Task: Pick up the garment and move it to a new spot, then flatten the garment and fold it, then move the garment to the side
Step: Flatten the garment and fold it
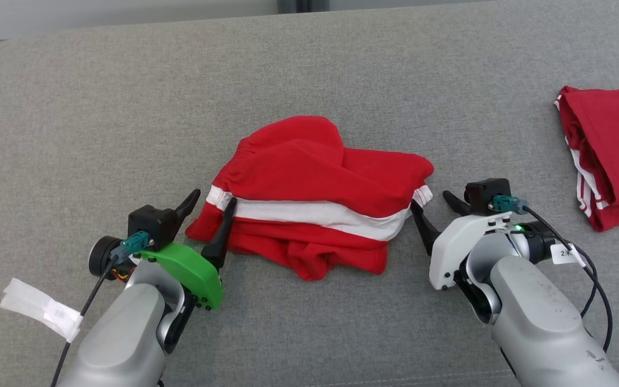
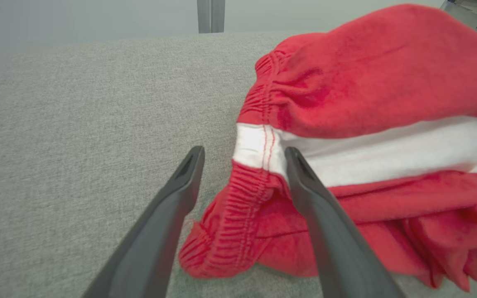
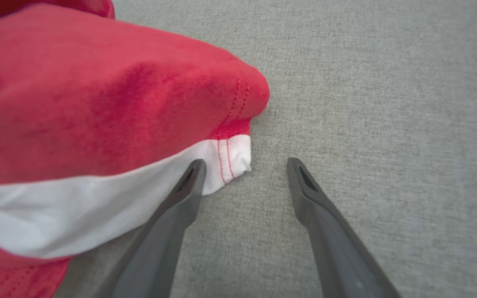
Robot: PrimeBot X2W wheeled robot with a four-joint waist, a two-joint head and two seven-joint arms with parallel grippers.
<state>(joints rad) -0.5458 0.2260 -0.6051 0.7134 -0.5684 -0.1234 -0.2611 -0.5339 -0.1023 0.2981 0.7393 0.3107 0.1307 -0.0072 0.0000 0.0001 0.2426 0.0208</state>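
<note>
The red garment (image 1: 315,199) (folded, white-striped) is laid at the middle of the grey surface (image 1: 127,107), flanked at its ends by the left gripper (image 1: 214,196) and right gripper (image 1: 430,199), both spread open, nothing held.

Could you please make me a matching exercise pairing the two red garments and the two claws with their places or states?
Column one:
1. folded red garment with a white stripe
2. second red garment with white stripes
3. left claw, on a green mount
4. right claw, on a white mount

Column two:
A. open, by the stitched hem corner
B. at the head view's right edge
C. open, at the elastic waistband end
D. middle of the grey fabric surface, between the claws

Pairs: 1-D, 2-B, 3-C, 4-A
</note>
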